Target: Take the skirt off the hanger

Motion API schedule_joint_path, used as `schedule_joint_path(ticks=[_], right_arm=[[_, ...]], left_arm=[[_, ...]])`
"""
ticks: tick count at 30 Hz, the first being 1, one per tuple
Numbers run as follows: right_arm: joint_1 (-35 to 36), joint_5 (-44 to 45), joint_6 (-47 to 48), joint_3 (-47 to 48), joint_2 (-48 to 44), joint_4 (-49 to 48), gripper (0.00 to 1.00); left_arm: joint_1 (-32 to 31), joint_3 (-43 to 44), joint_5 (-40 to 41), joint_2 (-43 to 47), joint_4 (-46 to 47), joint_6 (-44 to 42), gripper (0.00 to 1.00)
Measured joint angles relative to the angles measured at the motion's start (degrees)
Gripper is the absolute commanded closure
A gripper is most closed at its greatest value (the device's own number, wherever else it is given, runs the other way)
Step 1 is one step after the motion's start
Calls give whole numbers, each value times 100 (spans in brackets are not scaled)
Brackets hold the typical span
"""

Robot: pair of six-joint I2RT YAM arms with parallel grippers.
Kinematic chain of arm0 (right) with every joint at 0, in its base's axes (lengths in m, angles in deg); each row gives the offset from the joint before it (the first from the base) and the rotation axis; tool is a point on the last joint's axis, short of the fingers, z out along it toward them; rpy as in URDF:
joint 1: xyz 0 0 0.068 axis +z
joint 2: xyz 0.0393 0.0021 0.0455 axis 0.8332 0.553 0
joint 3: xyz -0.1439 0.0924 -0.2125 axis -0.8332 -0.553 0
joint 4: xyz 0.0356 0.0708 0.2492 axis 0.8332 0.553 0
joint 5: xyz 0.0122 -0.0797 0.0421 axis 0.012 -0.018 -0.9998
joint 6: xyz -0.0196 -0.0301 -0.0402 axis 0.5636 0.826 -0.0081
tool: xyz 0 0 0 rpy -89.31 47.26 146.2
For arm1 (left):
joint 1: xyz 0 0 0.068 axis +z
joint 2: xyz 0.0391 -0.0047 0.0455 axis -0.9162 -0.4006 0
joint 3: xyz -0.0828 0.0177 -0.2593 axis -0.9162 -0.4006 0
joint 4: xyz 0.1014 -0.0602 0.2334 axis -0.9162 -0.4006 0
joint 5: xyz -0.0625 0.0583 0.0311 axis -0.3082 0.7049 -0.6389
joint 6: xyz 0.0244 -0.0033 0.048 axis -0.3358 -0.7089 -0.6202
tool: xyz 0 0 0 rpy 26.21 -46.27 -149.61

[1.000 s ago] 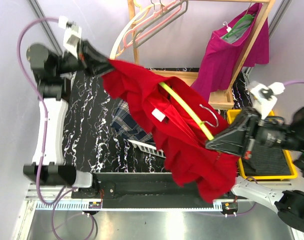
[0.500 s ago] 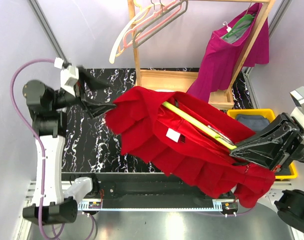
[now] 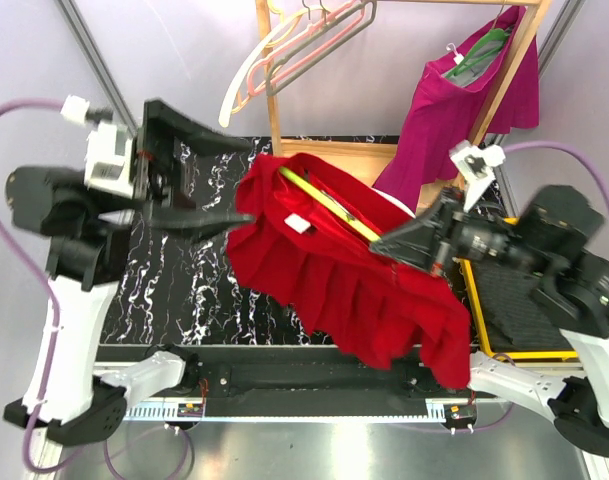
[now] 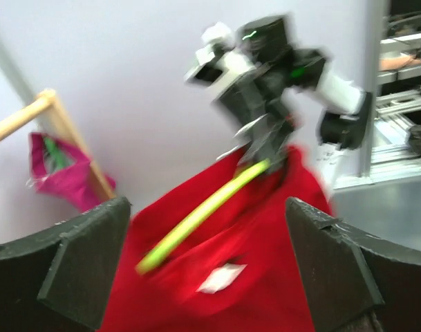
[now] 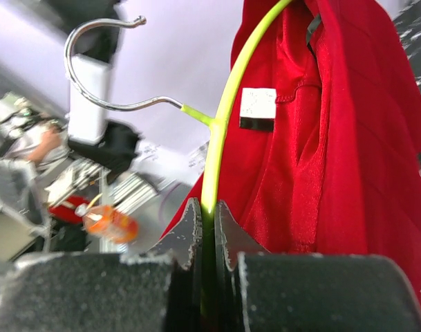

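The left gripper (image 3: 236, 180) is spread wide and holds nothing, its fingers just beside the upper left edge of the skirt (image 3: 354, 290), so nothing supports the cloth on that side. The red skirt hangs in the air over the table (image 3: 174, 290), draped on the yellow-green hanger (image 3: 329, 203), with its hem drooping toward the near edge. One end of the hanger appears to sit inside the waistband, so the skirt is likely not yet off. The right gripper (image 5: 207, 225) is pinched on the other end of the thin hanger and bears the whole load. From here, the hanger could twist or slip in that narrow pinch under the lopsided weight. The low hem could snag on the arm bases. If the left gripper closes again, it might catch the hanger along with the cloth, or only a loose fold that pulls free.
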Motion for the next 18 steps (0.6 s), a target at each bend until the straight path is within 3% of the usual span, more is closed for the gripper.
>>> schedule_joint_path(ticks=[3, 9, 18], right_arm=[[0, 146, 136, -122, 203, -256, 100], [0, 79, 149, -203, 321, -520, 100], [2, -448, -245, -234, 229, -988, 100]], left_arm=[[-369, 2, 284, 221, -339, -479, 1], [-450, -87, 901, 302, -922, -1705, 1], [-1353, -229, 1248, -426, -2229, -3495, 1]])
